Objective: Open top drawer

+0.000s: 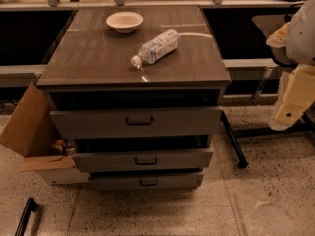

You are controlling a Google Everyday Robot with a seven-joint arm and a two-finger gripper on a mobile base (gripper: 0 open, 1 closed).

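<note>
The grey cabinet (133, 58) stands in the middle of the camera view with three drawers. The top drawer (88, 124) has the tallest front and a small black bar handle (139, 121) at its centre. It stands pulled out a little, with a dark gap between its front and the cabinet top. The two shorter drawers (103, 162) (113, 182) below also stand out a little. My arm hangs at the right edge, and my gripper (286, 116) is at its lower end, well to the right of the drawer and apart from it.
A white bowl (124, 21) and a plastic bottle (157, 46) lying on its side are on the cabinet top. An open cardboard box (29, 127) stands against the cabinet's left side. A black leg (233, 140) slants down on the right. A black bar (24, 216) lies at the bottom left.
</note>
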